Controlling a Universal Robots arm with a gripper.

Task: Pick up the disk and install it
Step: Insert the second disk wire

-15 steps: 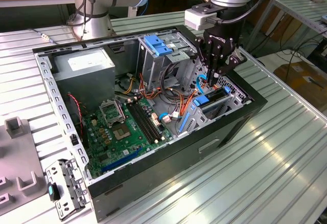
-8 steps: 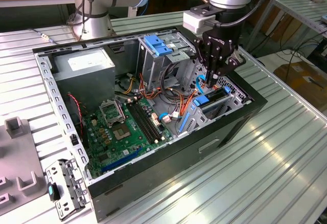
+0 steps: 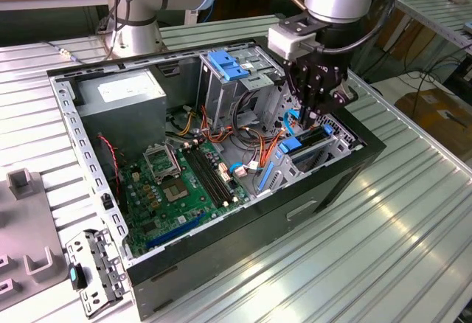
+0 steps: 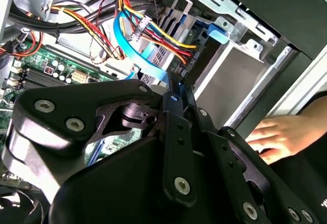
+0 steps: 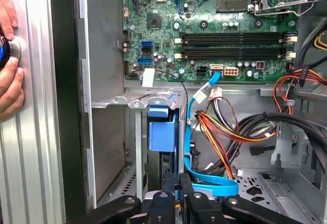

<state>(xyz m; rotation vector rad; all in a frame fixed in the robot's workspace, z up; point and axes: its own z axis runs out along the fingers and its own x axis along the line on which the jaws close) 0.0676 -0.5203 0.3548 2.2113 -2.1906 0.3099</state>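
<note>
Claw [image 3: 313,120] first: from my seat its two black fingers look drawn together at the tips, and a flat blue data cable seems pinched between them in the second wrist view [image 4: 177,86] [image 5: 177,180]. It hangs point-down over the drive bay at the corner of the open computer case [image 3: 243,242], on the exterior view's right. The disk [image 3: 291,144] sits on edge in that bay just beneath the fingertips, blue rail uppermost; I cannot tell whether the tips touch it. In the first wrist view I see the same blue plastic end [image 5: 161,132] slotted between the bay's metal walls. The flat blue data cable [image 5: 204,183] curls just beside it, next to a bundle of orange, yellow and red wires [image 5: 225,132]. Beyond the bay lies the green motherboard [image 3: 184,183] on the floor of the case. Farther back stand the tall grey cage with its light-blue cap [image 3: 228,65] and the grey metal box with a white sticker [image 3: 122,102]. The case rests on a ribbed aluminium table [image 3: 383,249]. A person's hand [image 4: 278,137] lies on that table outside the case wall, near the bay.
</note>
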